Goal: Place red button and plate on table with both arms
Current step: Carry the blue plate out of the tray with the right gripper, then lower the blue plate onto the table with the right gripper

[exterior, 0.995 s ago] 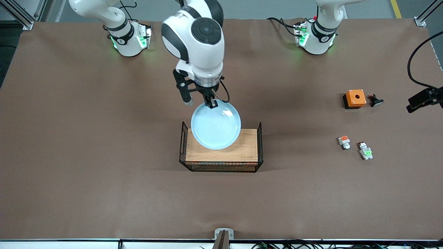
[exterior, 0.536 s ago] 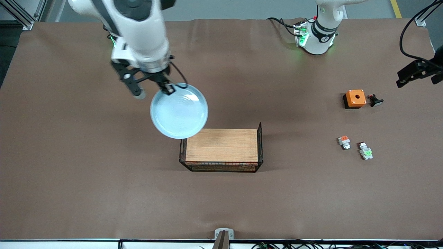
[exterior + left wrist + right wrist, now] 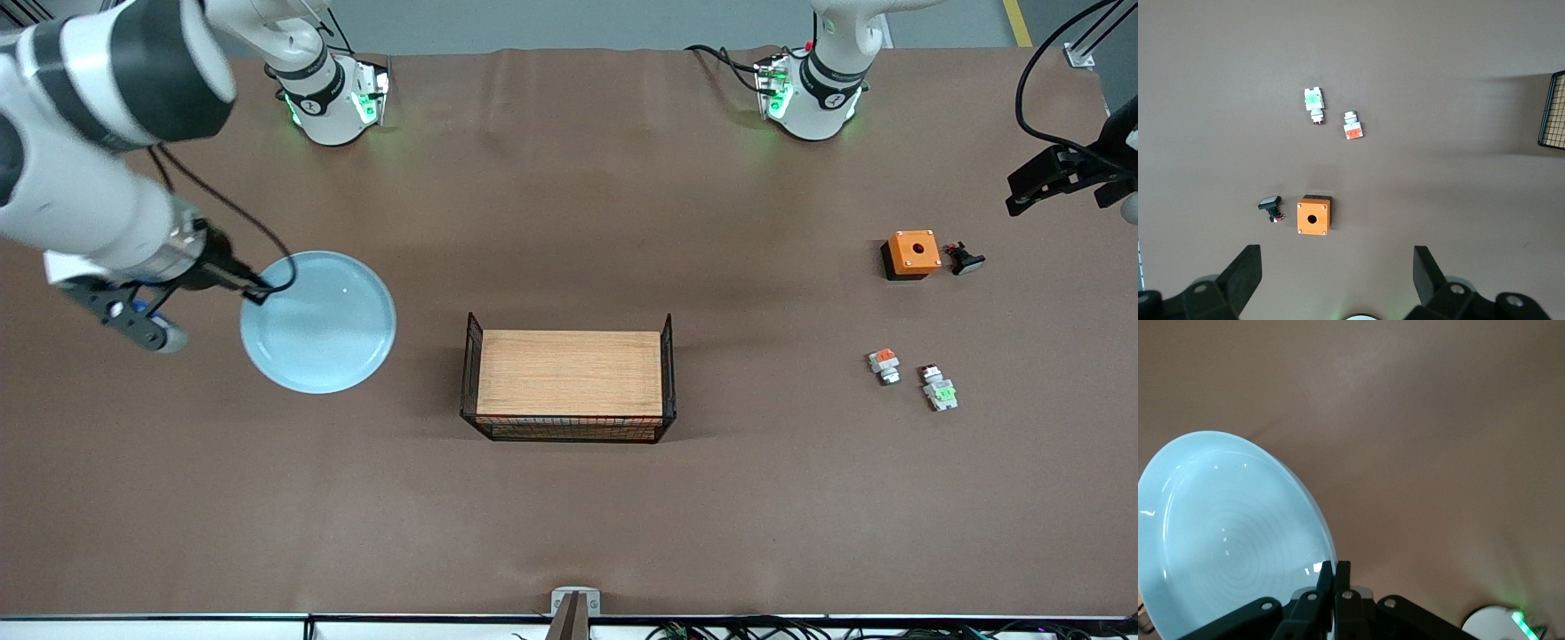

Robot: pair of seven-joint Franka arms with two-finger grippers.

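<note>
Two arms over brown table [image 3: 569, 516]: right fingers [image 3: 252, 290] pinching plate [image 3: 318, 322], apparently airborne; left fingers [image 3: 1247, 267] spread.

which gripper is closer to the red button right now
Left. The left gripper hangs open over the table by the orange box, near the red button; the right gripper grips the plate at the table's right-arm end.

Glossy pale blue plate [image 3: 318, 322], matte brown table [image 3: 569, 516], wood-topped wire rack [image 3: 569, 373]

The plate [image 3: 1231, 540] is running off the right wrist view's edge; the left gripper [image 3: 1071, 173] is at the front view's edge.
</note>
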